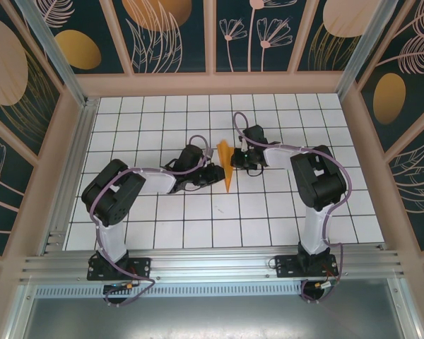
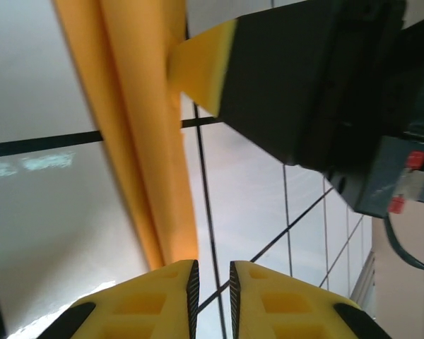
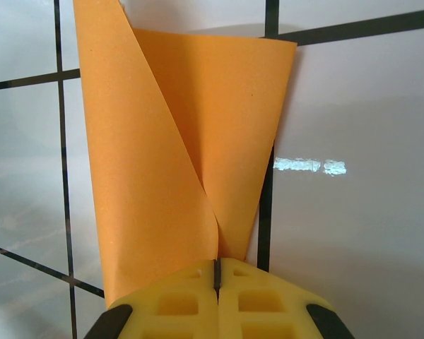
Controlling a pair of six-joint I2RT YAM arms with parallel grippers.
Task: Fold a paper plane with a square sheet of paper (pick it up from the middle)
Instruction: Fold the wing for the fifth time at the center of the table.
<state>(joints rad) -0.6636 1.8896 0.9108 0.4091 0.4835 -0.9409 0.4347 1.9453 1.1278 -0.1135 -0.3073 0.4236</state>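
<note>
The square sheet of paper is folded into a narrow orange dart, the paper plane (image 1: 227, 176), which stands on edge on the tiled table between the two grippers. My right gripper (image 1: 234, 161) is shut on it from the right. In the right wrist view the layered orange flaps (image 3: 169, 155) run down into the closed right gripper (image 3: 216, 272). My left gripper (image 1: 213, 174) is just left of the plane. In the left wrist view the left gripper (image 2: 210, 282) has a narrow gap with only floor showing through it. The orange paper (image 2: 138, 141) passes on its left.
The white tiled table (image 1: 162, 212) is walled by a pinkish frame with patterned panels (image 1: 212, 81). The right arm's black wrist and yellow fingertip (image 2: 205, 63) sit close in front of the left gripper, against the paper. Free tiles lie toward the near edge.
</note>
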